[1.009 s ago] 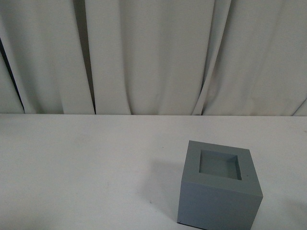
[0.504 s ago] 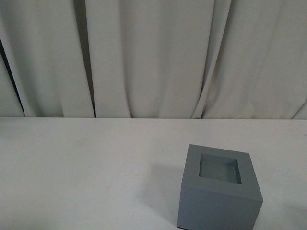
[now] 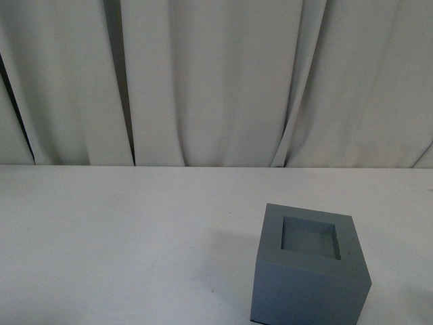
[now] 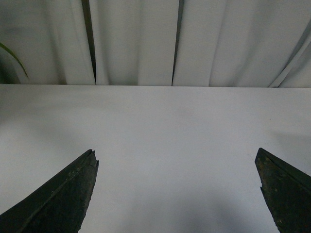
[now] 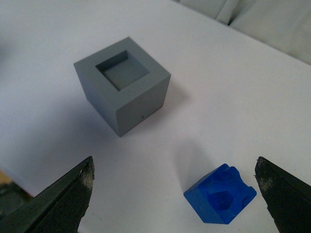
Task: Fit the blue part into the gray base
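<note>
Two grippers were in view, each only through its own wrist camera, and both had their jaws spread wide with nothing between them. The left gripper (image 4: 176,153) hung over bare white table (image 3: 101,237), its dark fingers (image 4: 68,194) well apart, facing a pale curtain (image 3: 203,81) at the table's far edge. The right gripper (image 5: 173,162) was equally wide apart above the two task pieces. The gray base (image 3: 311,271) sat upright on the table toward the robot's right in the front view, the gray floor of the square recess in its top face showing. The blue part (image 5: 220,194) stood on the table near the base but clear of it, not touching, seen from above in the right wrist view, below the gap between that gripper's fingers and touching neither
</note>
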`<act>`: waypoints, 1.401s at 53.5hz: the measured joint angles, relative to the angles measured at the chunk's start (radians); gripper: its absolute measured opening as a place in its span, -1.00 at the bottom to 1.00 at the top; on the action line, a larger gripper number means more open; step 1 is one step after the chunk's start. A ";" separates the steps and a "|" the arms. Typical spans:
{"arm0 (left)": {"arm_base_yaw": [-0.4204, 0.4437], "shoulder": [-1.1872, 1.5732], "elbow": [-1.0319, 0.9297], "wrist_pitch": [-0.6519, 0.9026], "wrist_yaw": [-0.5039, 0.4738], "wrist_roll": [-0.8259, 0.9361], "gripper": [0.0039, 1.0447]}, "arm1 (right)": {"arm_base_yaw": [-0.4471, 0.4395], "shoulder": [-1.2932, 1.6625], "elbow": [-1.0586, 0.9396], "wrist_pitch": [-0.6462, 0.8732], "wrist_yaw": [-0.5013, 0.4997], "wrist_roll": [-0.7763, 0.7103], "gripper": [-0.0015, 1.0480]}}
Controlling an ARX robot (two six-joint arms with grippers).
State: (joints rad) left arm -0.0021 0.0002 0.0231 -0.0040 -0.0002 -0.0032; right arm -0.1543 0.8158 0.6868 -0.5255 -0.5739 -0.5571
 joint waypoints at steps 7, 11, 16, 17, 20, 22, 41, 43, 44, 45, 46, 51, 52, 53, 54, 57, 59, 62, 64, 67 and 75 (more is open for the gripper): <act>0.000 0.000 0.000 0.000 0.000 0.000 0.89 | 0.011 0.240 0.259 -0.258 0.040 -0.277 0.86; 0.000 0.000 0.000 0.000 0.000 0.000 0.89 | 0.034 0.337 0.369 -0.399 0.094 -0.432 0.86; 0.000 0.000 0.000 0.000 0.000 0.000 0.89 | 0.069 0.449 0.491 -0.525 0.169 -0.567 0.86; 0.000 0.000 0.000 0.000 0.000 0.000 0.89 | 0.076 0.475 0.518 -0.535 0.192 -0.587 0.86; 0.000 0.000 0.000 0.000 0.000 0.000 0.89 | 0.085 0.536 0.578 -0.570 0.232 -0.622 0.86; 0.000 0.000 0.000 0.000 0.000 0.000 0.89 | 0.087 0.561 0.599 -0.581 0.251 -0.639 0.86; 0.000 0.000 0.000 0.000 0.000 0.000 0.89 | 0.088 0.737 0.673 -0.615 0.373 -0.696 0.86; 0.000 0.000 0.000 0.000 0.000 0.000 0.89 | 0.088 0.747 0.673 -0.607 0.382 -0.696 0.86; 0.000 0.000 0.000 0.000 0.000 0.000 0.89 | 0.088 0.750 0.673 -0.604 0.384 -0.696 0.86; 0.000 0.000 0.000 0.000 0.000 0.000 0.89 | 0.088 0.756 0.673 -0.599 0.389 -0.696 0.86; 0.000 0.000 0.000 0.000 0.000 0.000 0.89 | 0.088 0.762 0.673 -0.597 0.391 -0.695 0.86; 0.000 0.000 0.000 0.000 0.000 0.000 0.89 | 0.089 0.797 0.673 -0.597 0.401 -0.694 0.86; 0.000 0.000 0.000 0.000 0.000 0.000 0.89 | 0.089 0.806 0.674 -0.601 0.407 -0.694 0.86; 0.000 0.000 0.000 0.000 0.000 0.000 0.89 | 0.090 0.811 0.674 -0.603 0.410 -0.694 0.86; 0.000 0.000 0.000 0.000 0.000 0.000 0.89 | 0.091 0.816 0.674 -0.603 0.416 -0.694 0.86; 0.000 0.000 0.000 0.000 0.000 0.000 0.89 | 0.097 0.830 0.673 -0.595 0.434 -0.695 0.86; 0.000 0.000 0.000 0.000 0.000 0.000 0.89 | 0.100 0.833 0.669 -0.585 0.442 -0.695 0.86; 0.000 0.000 0.000 0.000 0.000 0.000 0.89 | 0.105 0.838 0.664 -0.578 0.451 -0.696 0.86; 0.000 0.000 0.000 0.000 0.000 0.000 0.89 | 0.107 0.842 0.661 -0.573 0.455 -0.696 0.86; 0.000 0.000 0.000 0.000 0.000 0.000 0.89 | 0.112 0.848 0.652 -0.558 0.468 -0.695 0.86; 0.000 0.000 0.000 0.000 0.000 0.000 0.89 | 0.124 0.875 0.637 -0.552 0.485 -0.696 0.86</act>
State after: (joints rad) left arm -0.0021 0.0002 0.0231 -0.0040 -0.0002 -0.0032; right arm -0.0299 1.6905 1.3239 -1.0775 -0.0891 -1.2533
